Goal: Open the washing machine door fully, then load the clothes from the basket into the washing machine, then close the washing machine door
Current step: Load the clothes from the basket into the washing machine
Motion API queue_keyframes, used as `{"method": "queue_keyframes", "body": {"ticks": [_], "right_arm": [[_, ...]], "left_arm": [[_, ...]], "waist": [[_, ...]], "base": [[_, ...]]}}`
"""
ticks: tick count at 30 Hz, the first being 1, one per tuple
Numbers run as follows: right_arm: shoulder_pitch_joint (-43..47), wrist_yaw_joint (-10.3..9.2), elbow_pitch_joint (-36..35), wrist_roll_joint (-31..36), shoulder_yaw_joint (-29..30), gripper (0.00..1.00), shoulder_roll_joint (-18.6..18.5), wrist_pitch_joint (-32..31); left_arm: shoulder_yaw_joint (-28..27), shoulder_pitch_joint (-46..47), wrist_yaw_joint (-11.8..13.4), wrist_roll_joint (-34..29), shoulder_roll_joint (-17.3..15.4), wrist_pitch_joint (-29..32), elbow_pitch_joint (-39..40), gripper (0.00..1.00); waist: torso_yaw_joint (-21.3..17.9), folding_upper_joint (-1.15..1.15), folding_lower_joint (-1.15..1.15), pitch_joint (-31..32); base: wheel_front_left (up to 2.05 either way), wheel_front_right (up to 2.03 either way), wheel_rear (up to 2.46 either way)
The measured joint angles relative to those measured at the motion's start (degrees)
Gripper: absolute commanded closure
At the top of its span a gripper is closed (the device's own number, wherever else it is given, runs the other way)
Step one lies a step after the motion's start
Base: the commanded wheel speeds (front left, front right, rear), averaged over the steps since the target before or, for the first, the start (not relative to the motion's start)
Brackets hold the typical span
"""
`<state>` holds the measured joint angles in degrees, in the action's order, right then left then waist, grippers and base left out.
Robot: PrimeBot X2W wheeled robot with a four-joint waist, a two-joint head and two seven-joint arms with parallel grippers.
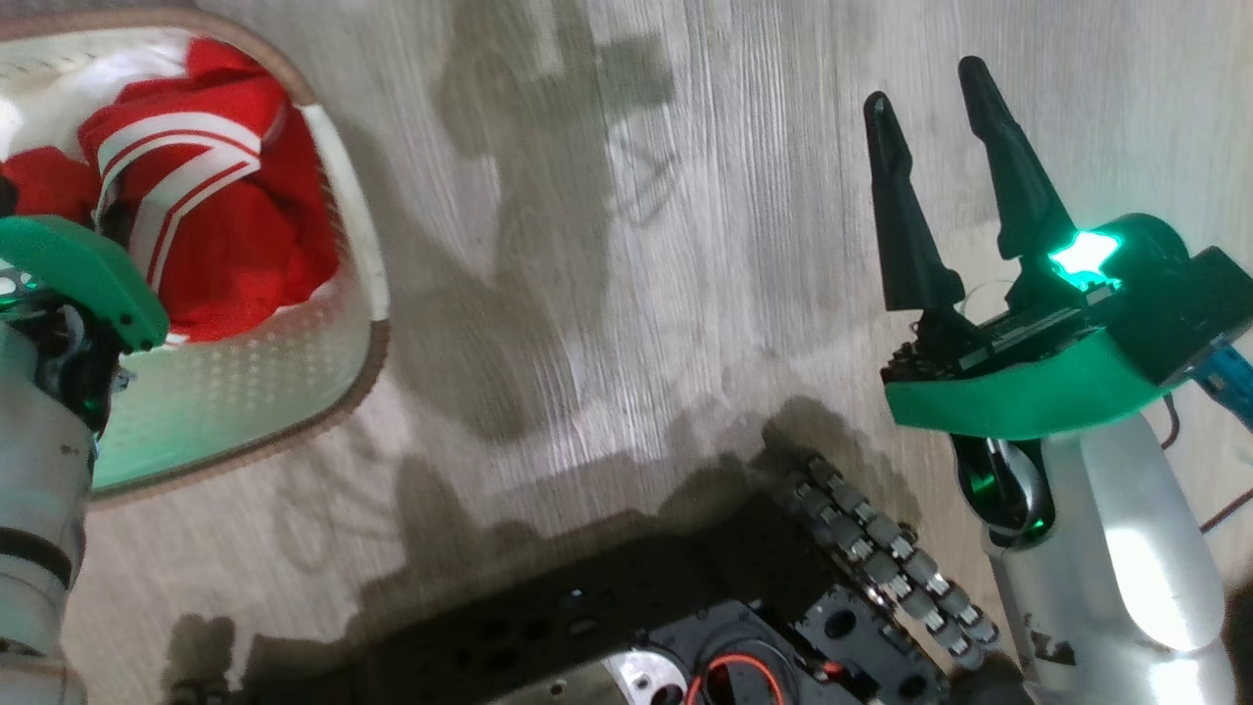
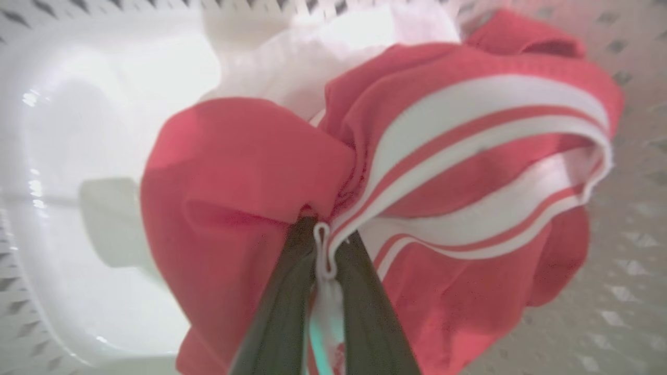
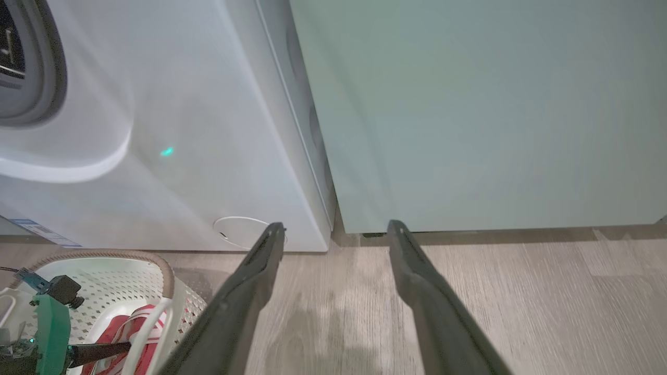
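Since the left gripper [image 2: 323, 229] has its dark fingers [image 2: 284, 291] pinched shut on a fold of the bright red, white-striped fabric garment [image 2: 250, 172] lying in the cream-white perforated plastic basket [image 1: 245, 392], the lift should go straight up so trailing cloth clears the brown rim [image 1: 377, 352]. The right gripper [image 1: 922, 83] hangs open over the wooden floor [image 1: 636, 245], near the white washing machine [image 3: 182, 104].

The head camera looks steeply down at the floor [image 1: 626, 245], with the basket [image 1: 245, 392] at its upper left and the robot's base [image 1: 636, 627] at the bottom edge. The left wrist camera sits inside the basket, very close to the clothes [image 2: 250, 156]. The right wrist camera looks low across the floor at the washer [image 3: 182, 130] and cabinet [image 3: 469, 104] from near by. All three views share the basket and clothes.
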<state>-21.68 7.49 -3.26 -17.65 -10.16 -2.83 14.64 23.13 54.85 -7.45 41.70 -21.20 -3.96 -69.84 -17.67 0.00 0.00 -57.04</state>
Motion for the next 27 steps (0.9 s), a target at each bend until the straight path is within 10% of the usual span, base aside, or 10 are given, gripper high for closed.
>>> {"method": "queue_keyframes", "body": {"ticks": [13, 27], "right_arm": [[0.8, 0.0, 3.5, 1.6, 2.9, 0.0, 0.0, 0.0], [6.7, 0.0, 4.3, 2.5, 6.3, 0.0, 0.0, -2.7]], "left_arm": [[0.8, -5.6, 1.9, -2.4, 3.4, -10.2, 4.1, 1.0], [-12.2, -25.9, 10.3, -12.0, 5.4, -10.3, 42.3, 1.0]], "waist": [[5.5, 0.0, -0.01, 12.7], [11.5, 0.0, -0.01, 26.9]], "base": [[0.0, 0.0, 0.0], [0.0, 0.0, 0.0]]}}
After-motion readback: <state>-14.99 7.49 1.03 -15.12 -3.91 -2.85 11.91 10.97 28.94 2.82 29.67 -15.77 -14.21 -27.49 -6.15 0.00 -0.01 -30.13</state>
